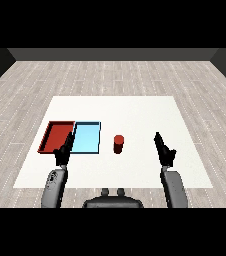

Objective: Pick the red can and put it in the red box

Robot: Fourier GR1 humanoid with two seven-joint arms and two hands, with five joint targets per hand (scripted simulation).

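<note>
A small red can [118, 144] stands upright on the white table, just right of the trays. The red tray [51, 137] lies at the left with the light blue tray [87, 138] right beside it. My right hand [163, 149] is held out over the table well to the right of the can, fingers straight, holding nothing. My left hand [64, 150] hovers at the near edge of the two trays, its fingers straight too, reaching over the seam between them.
The white table [135, 112] stretches wide behind and to the right of the can. A grey wood floor surrounds it. Both grey forearms come in from the lower corners.
</note>
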